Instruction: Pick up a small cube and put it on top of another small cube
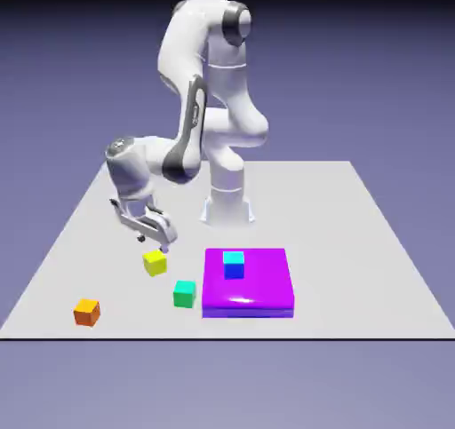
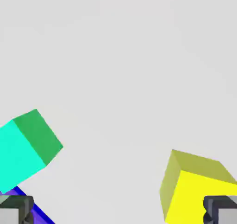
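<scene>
- No text, number or brand can be read.
- Marking (image 1: pixel 195 115) on the arm (image 1: pixel 182 54), above the pincer (image 1: pixel 153 243) in the exterior view: too small to read.

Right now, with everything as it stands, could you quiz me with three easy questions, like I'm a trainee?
1. True or false: the blue cube sits on the purple block.
2. Which cube is nearest the exterior view's left edge: yellow, green or orange?
3. Fill in: the gripper is ____, its fingertips apart.

Key: 1. true; 2. orange; 3. open
</scene>
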